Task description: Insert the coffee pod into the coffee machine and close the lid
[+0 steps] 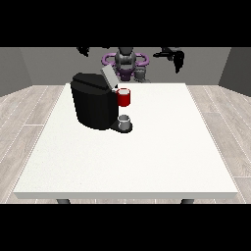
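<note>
A big white worktop (pixel 147 157) fills most of what I can see, with the robot (pixel 126 61) small at its far edge, facing this way. The black coffee machine (pixel 93 103) stands on the far left part of the worktop, its grey lid (pixel 108 77) tilted up and open. A red thing at the machine (pixel 124 97) sits just beside its upper front, on the side nearer the middle of the worktop. Below that, on the machine's low black base, there is a small grey thing (pixel 125 119); I cannot tell whether it is the coffee pod, and no pod shows plainly anywhere else. Both arms are raised well above the worktop and spread wide. The hand at the view's left (pixel 83 50) is high near the back wall, touching nothing, and I cannot tell how its fingers lie. The hand at the view's right (pixel 177 60) hangs with its fingers pointing down, relaxed and holding nothing.
</note>
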